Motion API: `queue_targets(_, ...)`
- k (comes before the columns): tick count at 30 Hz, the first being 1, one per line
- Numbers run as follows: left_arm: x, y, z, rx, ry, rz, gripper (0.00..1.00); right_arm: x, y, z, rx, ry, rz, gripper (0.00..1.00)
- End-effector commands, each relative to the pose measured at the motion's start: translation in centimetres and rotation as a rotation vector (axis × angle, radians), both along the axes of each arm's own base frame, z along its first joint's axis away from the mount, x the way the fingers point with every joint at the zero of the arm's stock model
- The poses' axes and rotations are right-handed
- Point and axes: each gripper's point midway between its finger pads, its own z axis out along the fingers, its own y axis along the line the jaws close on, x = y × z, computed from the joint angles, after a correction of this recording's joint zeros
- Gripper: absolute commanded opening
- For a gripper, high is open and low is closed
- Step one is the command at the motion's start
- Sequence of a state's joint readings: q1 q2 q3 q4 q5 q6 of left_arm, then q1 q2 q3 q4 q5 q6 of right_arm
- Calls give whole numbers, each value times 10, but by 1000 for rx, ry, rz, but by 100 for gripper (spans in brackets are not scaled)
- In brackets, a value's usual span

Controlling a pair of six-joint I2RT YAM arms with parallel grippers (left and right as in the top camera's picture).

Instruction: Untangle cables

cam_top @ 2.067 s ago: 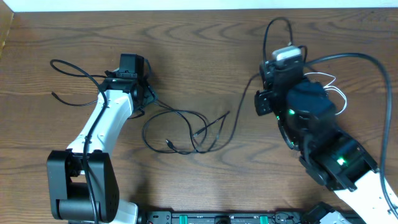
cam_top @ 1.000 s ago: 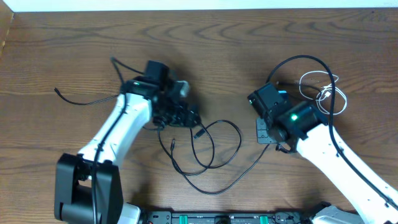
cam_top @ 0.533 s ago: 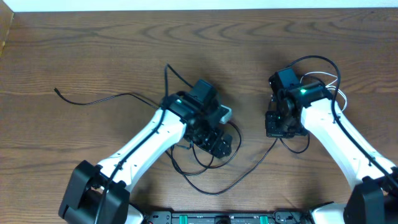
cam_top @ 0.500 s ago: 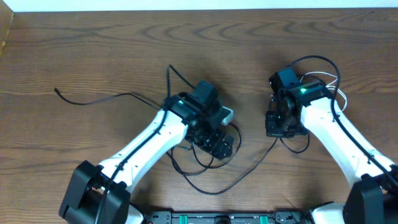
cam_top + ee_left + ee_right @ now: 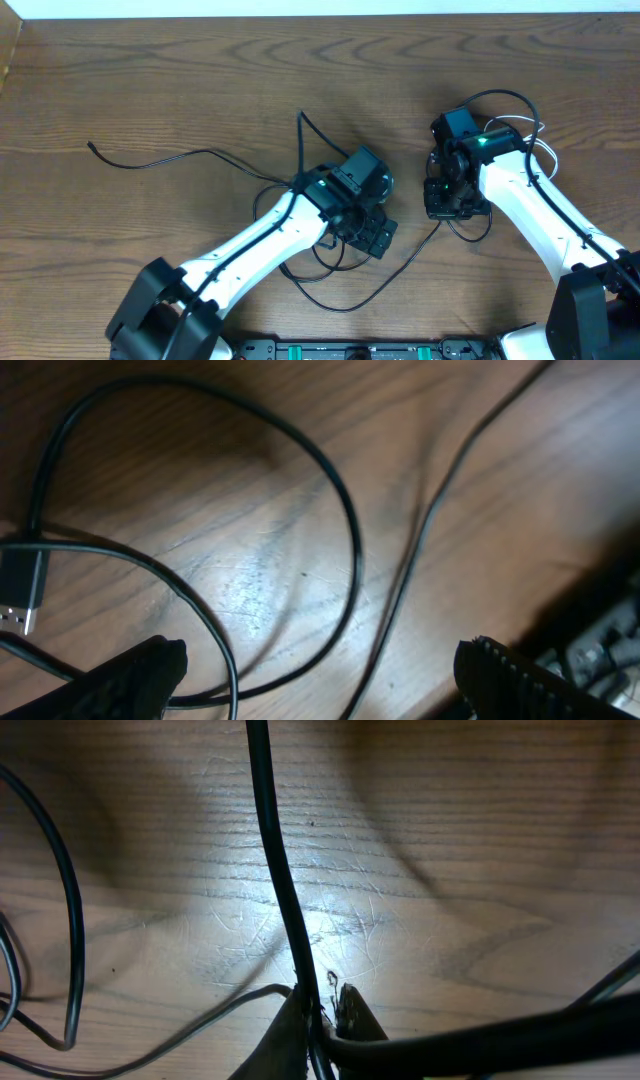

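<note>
Cables: the black loops (image 5: 357, 560) are lying in a loose tangle on the table (image 5: 150, 60) near its middle, right under the left arm. One stray black strand (image 5: 205, 153) is trailing off to the left, well apart from the heap, and a white cable (image 5: 528, 127) is curling just beyond the right arm.

Left gripper (image 5: 318, 665): it is hanging low over the tangle with its jaws spread wide and nothing between them. From its own camera, two strands are crossing the gap below it and a small plug (image 5: 20, 592) is lying off to one side.

Why it is sitting there: to my eye it is lining up to straddle one loop before closing, so it can draw that loop away from the rest.

Right gripper (image 5: 322, 1012): its fingertips are almost meeting, pinching a thin black cord (image 5: 275, 870) just above the wood.

Why it is gripping there: I take it to be anchoring that cord, so a pull from the other side is not dragging the whole bundle along.

Risk: the wide jaws could be catching two strands at once.
</note>
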State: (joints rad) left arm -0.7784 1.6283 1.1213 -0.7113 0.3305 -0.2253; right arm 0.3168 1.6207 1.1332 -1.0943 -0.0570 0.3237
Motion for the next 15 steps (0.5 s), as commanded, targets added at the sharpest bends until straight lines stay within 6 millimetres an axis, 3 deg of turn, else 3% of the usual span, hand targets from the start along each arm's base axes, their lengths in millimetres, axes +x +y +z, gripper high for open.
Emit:
queue_targets(1,3,7,-23,95,9,89,91,3,1,2,9,-9,21,8)
queue_targets(6,-1,0,-46,128,41,80,89,3,1,2,10,-9,21,8)
queue_targets(11,-3,1,-62,158,66,77,70,3,1,2,10,-9,21,8)
queue_targets(12,-3,1,-63,159,67,77,59,3,1,2,10,-9,21,8)
queue_targets(15,-2,2,-61,154,63,81,12,3,1,2,9,-8,21,8)
